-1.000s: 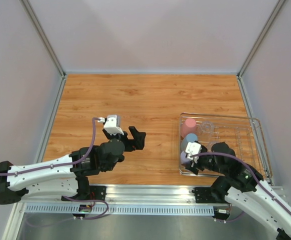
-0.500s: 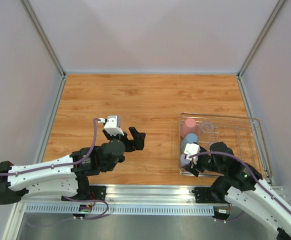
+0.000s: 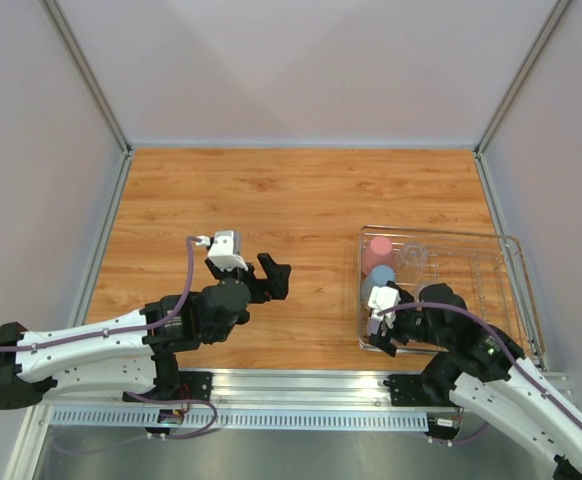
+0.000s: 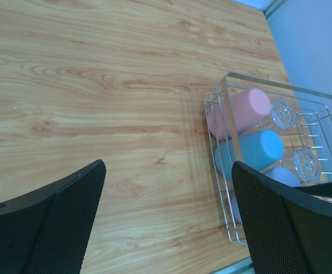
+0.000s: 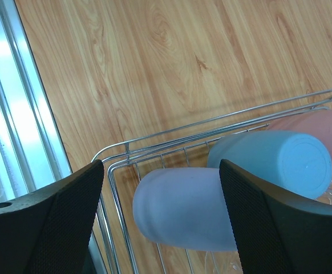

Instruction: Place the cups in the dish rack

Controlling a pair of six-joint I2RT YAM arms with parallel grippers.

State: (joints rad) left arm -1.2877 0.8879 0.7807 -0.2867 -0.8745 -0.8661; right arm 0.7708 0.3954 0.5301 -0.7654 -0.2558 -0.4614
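Note:
The silver wire dish rack (image 3: 441, 231) sits at the right of the wooden table. In its left column lie a pink cup (image 3: 377, 252), a blue cup (image 3: 381, 277) and a lavender cup (image 5: 183, 208), all on their sides. Two clear glass cups (image 4: 283, 114) (image 4: 306, 164) lie beside them. My right gripper (image 5: 160, 222) hangs open over the rack's near left corner, its jaws on either side of the lavender cup, with a gap between the left jaw and the cup. My left gripper (image 4: 169, 228) is open and empty over bare wood left of the rack.
The rack's near left corner wire (image 5: 114, 188) lies close to the table's metal front rail (image 5: 17, 114). Grey walls enclose the table on three sides. Bare wood (image 3: 271, 190) stretches from the rack to the left wall.
My right gripper's jaws have spread apart from the lavender cup, which now rests in the rack. The left arm has not moved.

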